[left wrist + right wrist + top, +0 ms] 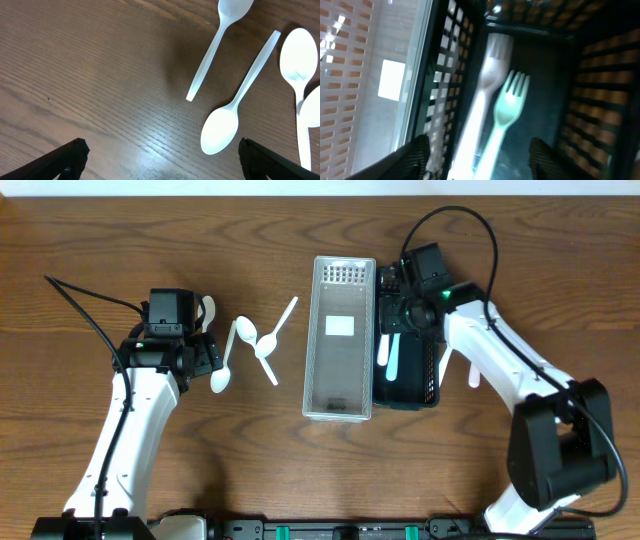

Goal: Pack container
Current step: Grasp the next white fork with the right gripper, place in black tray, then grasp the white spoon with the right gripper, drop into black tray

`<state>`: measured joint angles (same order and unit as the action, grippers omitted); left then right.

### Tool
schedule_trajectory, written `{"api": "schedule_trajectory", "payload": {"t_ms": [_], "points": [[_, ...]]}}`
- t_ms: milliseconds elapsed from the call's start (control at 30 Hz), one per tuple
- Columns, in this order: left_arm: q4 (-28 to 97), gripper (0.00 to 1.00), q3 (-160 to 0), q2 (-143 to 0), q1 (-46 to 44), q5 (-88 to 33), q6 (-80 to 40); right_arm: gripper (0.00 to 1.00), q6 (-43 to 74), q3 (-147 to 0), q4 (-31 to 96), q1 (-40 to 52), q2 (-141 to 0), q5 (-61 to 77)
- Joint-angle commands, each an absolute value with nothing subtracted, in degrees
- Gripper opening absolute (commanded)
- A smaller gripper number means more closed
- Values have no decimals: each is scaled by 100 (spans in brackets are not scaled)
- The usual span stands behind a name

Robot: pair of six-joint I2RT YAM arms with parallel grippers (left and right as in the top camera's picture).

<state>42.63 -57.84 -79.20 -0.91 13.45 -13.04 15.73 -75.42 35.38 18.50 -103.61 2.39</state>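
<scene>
Container (408,395): a black slatted box on the surface, right of centre, partly under the right arm.
Contents: a mint fork (510,107) and a white fork (487,95) lie lengthwise inside, tines toward the far end. The white one is blurred.
Right fingers (417,155): spread apart over the container's far half, astride the fork handles. They look placed there to drop cutlery in, and nothing appears clamped.
Left fingers (70,157): wide apart and empty, hanging well above the bare surface, probably lining up on the nearest spoon (220,132).
Spoons: several white ones lie loose at the left, close together, so one pick may nudge its neighbours.
In the way: a clear bin (340,375) stands between the spoons and the container, touching or just beside it, and must be crossed.
Other: two white pieces (474,370) lie right of the container. I cannot tell what kind they are.
</scene>
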Motion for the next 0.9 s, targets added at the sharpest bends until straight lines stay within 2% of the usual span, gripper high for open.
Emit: {"api": "schedule_trajectory", "payload": {"t_ms": [0,167,367,733,867], "points": [[4281,98,-5863,-7937,-67,1347,-1227,69,1656,-7703,3658,1481,-9745,-436],[4281,98,-5863,-7937,-67,1347,-1227,62,1787,-7703,4178,456,-9400,-582],[4281,98,-5863,-7937,-67,1347,-1227,55,1822,-7620,4685,-567,-9647,-561],[4281,98,-5863,-7937,-67,1347,-1227,61,1800,-7592,4600,-464,-11017,-552],[4281,98,-5863,-7937,-67,1347,-1227,53,1588,-7592,4506,-469,-11399,-414]]}}
